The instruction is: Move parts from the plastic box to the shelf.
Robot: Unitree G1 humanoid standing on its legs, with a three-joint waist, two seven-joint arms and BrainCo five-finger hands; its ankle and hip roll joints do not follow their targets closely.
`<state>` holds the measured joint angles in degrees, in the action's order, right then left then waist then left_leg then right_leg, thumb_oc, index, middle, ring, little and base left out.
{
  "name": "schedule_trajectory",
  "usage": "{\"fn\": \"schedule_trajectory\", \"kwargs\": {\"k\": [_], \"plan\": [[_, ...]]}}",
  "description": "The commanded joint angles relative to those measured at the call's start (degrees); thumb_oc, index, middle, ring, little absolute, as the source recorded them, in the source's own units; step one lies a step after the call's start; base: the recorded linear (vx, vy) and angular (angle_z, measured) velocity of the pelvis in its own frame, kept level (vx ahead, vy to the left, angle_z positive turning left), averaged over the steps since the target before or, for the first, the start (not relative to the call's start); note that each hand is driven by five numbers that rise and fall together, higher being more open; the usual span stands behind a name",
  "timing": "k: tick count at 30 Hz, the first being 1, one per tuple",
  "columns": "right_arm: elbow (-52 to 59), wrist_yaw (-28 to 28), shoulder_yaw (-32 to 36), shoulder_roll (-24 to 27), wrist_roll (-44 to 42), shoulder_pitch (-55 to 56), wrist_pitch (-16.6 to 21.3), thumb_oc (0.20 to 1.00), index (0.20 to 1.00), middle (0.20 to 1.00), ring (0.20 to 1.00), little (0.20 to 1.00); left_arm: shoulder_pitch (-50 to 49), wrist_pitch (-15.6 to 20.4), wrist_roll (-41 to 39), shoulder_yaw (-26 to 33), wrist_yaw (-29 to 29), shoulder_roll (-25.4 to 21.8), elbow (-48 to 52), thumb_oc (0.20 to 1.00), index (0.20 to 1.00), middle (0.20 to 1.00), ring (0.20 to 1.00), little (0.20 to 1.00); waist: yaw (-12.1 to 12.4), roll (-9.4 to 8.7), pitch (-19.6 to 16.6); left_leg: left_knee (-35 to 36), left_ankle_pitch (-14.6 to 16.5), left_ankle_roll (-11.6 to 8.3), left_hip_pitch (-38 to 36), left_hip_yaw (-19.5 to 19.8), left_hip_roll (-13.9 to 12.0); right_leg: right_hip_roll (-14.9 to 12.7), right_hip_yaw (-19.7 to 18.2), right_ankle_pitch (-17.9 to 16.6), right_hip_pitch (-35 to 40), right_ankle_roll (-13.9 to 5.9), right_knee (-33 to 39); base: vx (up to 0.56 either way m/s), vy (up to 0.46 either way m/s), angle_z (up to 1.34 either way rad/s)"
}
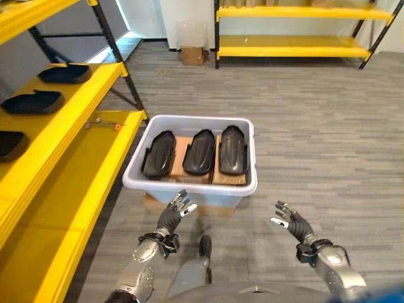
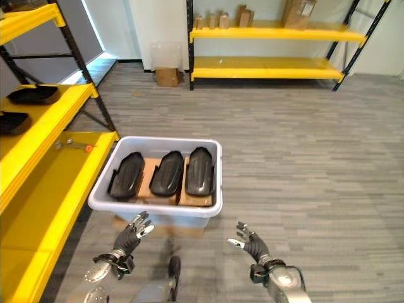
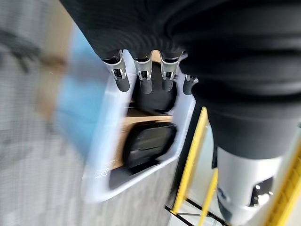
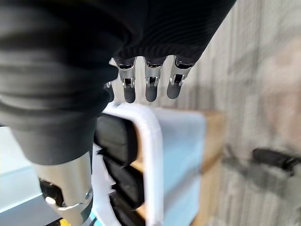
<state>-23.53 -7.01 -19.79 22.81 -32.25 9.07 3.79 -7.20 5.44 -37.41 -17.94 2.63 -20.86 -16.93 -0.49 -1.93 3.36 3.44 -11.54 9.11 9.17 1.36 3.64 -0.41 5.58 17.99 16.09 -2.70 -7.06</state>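
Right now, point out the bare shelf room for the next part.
The lower yellow shelf is bare from the small tool forward. The middle shelf is crowded with black parts. The plastic box holds three more side by side.

Pale grey-white plastic box (image 1: 136, 178), three glossy black parts (image 1: 200, 151) on brown cardboard (image 1: 180, 151). Bright yellow shelf (image 1: 76, 158), black uprights. Grey striped wood-pattern floor (image 1: 315, 126).
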Motion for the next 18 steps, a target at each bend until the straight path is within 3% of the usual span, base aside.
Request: {"fn": "schedule_trajectory", "kwargs": {"k": [1, 3, 4, 5, 9, 12, 13, 18], "plan": [[2.38, -0.46, -0.09, -0.24, 1.73, -3.50, 2.26, 1.000, 1.000, 1.000, 1.000, 1.000, 0.00, 2.44, 0.85, 1.06, 0.48, -1.90, 4.01, 1.000, 1.000, 1.000, 1.000, 1.000, 2.43, -1.45, -1.14, -5.90, 8.97, -8.38, 0.04, -1.84, -2.82, -6.35, -1.39, -13.47, -6.75, -3.84, 2.47, 0.20, 0.236, 0.13], [2.37, -0.51, -0.25, -1.08, 1.69, -4.11, 2.30, 1.000, 1.000, 1.000, 1.000, 1.000, -0.19, 2.34, 0.86, 1.21, 0.14, -2.42, 4.41, 1.000, 1.000, 1.000, 1.000, 1.000, 2.52, -1.16, -1.62, -6.58, 11.30, -6.52, -1.31, -2.09, -0.92, -7.93, -2.04, -17.78, -10.42, -5.46, -4.76, 0.24, 0.299, 0.14], [2.38, -0.51, -0.25, -1.08, 1.69, -4.11, 2.29, 1.000, 1.000, 1.000, 1.000, 1.000, -0.19, 2.34, 0.86, 1.21, 0.14, -2.43, 4.41, 1.000, 1.000, 1.000, 1.000, 1.000, 2.54, -1.18, -1.66, -6.61, 11.31, -6.51, -1.24, -2.12, -0.90, -7.95, -2.09, -17.73, -10.53, -5.48, -4.86, 0.24, 0.333, 0.05], [2.59, -0.68, -0.39, -1.44, 1.72, -4.34, 2.28, 1.000, 1.000, 1.000, 1.000, 1.000, 0.15, 2.25, 1.27, 1.12, 0.02, -2.83, 4.48, 1.000, 1.000, 1.000, 1.000, 1.000, 1.91, -0.59, -1.03, -6.64, 12.36, -5.38, -2.79, -1.68, -0.04, -8.43, -2.53, -22.29, -14.19, -5.81, -12.71, 0.08, 0.146, 0.15], [3.03, -0.49, -0.77, -1.67, 2.06, -4.57, 2.30, 1.000, 1.000, 1.000, 1.000, 1.000, 0.49, 2.18, 1.72, 0.83, -0.32, -3.40, 4.90, 1.000, 1.000, 1.000, 1.000, 1.000, 1.36, 1.01, 0.43, -5.56, 12.95, -4.45, -5.40, -1.93, -0.28, -9.25, 0.64, -24.03, -18.21, -5.77, -19.86, 0.11, 0.170, 0.21], [2.97, -0.59, -1.33, -1.87, 1.45, -4.94, 2.10, 1.000, 1.000, 1.000, 1.000, 1.000, 0.51, 2.12, 1.43, 1.02, 0.23, -3.41, 4.70, 1.000, 1.000, 1.000, 1.000, 1.000, 0.43, 2.06, 1.28, -3.75, 13.06, -4.82, -8.22, -1.43, -0.83, -5.67, 3.55, -16.93, -22.33, -3.25, -14.15, 0.17, 0.044, -0.01], [3.01, -0.44, -1.60, -1.56, 1.29, -4.80, 2.01, 1.000, 1.000, 1.000, 1.000, 1.000, 0.03, 1.84, 1.39, 1.03, 0.30, -3.08, 4.50, 1.000, 1.000, 1.000, 1.000, 1.000, 0.24, 1.29, 1.46, -3.89, 13.78, -5.28, -8.95, -1.36, -0.35, -4.17, 5.26, -16.62, -22.35, -2.57, -5.25, 0.11, -0.064, -0.08], [3.73, -0.55, -1.59, -0.90, 1.02, -3.94, 2.05, 1.000, 1.000, 1.000, 1.000, 1.000, -1.71, 1.84, 1.21, 1.47, 1.15, -1.96, 4.58, 1.000, 1.000, 1.000, 1.000, 1.000, 0.98, 0.33, -0.50, -1.77, 13.40, -6.34, -10.50, -2.45, -0.63, -3.45, 5.11, -17.26, -15.07, -2.48, 4.90, 0.09, -0.078, -0.04]]}}
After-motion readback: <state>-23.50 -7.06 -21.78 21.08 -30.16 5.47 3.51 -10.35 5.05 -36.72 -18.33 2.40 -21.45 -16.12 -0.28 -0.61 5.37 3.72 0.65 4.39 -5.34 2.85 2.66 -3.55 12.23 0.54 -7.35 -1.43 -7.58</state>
